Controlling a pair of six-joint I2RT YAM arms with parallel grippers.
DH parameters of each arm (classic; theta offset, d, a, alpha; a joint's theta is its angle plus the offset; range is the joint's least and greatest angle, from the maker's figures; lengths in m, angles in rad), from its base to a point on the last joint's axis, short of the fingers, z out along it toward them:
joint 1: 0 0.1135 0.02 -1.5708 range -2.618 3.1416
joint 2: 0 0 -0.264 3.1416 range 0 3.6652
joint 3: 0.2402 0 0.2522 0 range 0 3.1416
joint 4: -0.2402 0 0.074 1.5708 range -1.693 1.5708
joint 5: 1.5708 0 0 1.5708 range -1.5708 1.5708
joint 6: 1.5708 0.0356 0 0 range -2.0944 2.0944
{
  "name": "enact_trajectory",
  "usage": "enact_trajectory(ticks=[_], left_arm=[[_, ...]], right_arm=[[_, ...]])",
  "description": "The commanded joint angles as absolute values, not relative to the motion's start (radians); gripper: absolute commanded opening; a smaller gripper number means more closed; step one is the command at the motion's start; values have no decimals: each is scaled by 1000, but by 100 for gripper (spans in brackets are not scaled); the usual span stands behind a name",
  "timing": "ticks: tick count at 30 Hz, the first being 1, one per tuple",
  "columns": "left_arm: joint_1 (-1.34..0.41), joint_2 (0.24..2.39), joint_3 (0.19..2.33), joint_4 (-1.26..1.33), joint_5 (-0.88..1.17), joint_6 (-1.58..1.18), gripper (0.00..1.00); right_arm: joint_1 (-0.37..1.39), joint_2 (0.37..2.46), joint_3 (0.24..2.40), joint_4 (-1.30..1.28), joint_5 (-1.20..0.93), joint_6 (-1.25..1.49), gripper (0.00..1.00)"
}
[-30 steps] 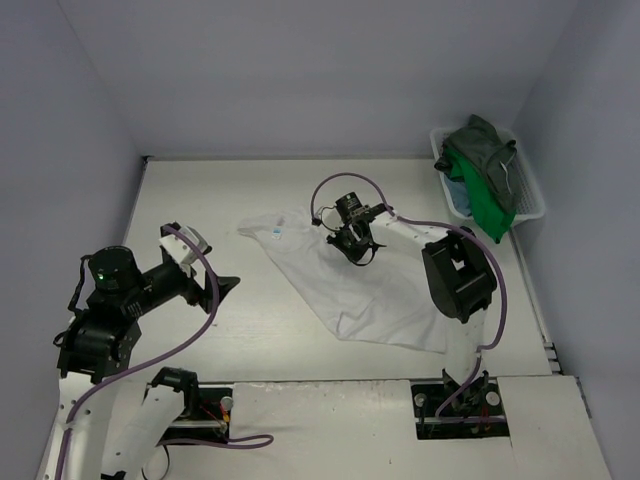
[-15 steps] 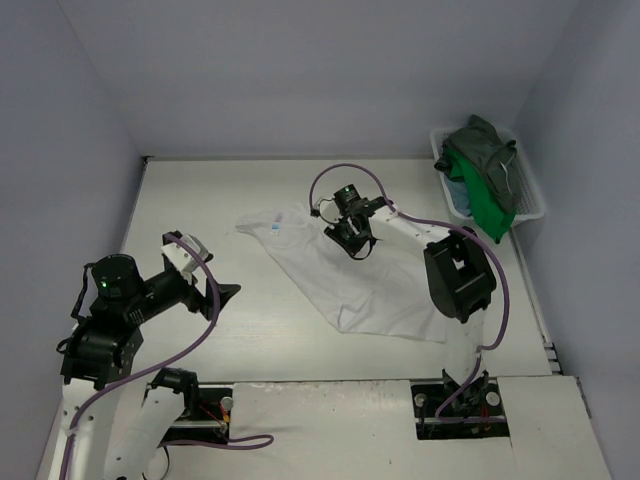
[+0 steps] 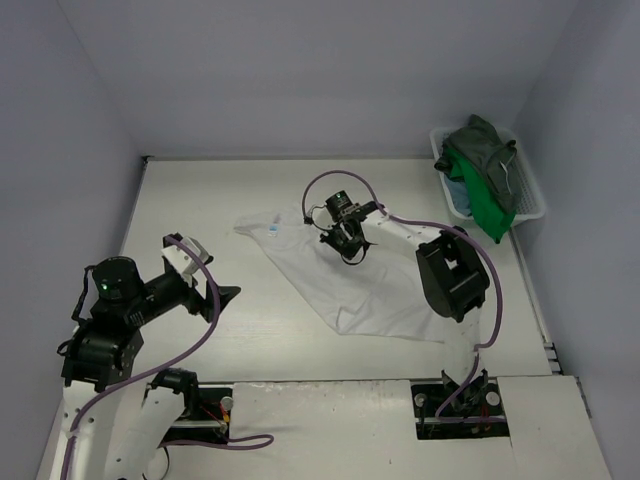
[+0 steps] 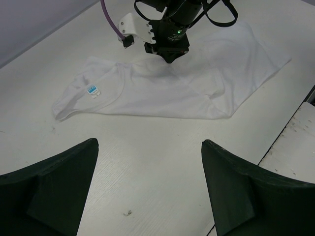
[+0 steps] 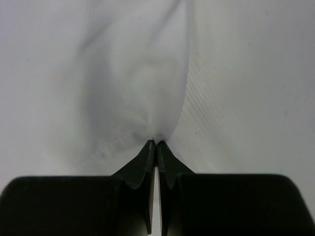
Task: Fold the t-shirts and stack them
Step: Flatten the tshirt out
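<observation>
White t-shirt, pinched (edge) in right gripper

No legible text; blue neck tag on white t-shirt, print unreadable.

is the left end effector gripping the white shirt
No, the left end effector is open and empty over the bare table, short of the white shirt.

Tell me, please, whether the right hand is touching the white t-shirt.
Touching. In the right wrist view the right hand is shut on a pinched ridge of the white t-shirt.
</observation>
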State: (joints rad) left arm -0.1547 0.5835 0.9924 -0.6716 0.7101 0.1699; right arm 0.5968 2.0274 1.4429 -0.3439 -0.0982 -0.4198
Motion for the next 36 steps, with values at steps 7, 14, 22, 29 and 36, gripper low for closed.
enact_trajectory(ticks=[7,14,22,29,36], left_arm=[[-144,580,996,-635,730,160,80],[-140,569,991,-644,733,163,79],[-138,551,991,-675,730,176,80],[-138,528,999,-733,707,218,80],[-138,499,951,-742,721,221,80]], right_arm=[[735,1872,1500,-391,54,-403,0],[891,1819,1516,-420,150,-388,0],[1022,1861,1457,-423,213,-361,1],[1034,1919,1440,-419,195,-353,20],[986,1899,1413,-419,158,-351,33]])
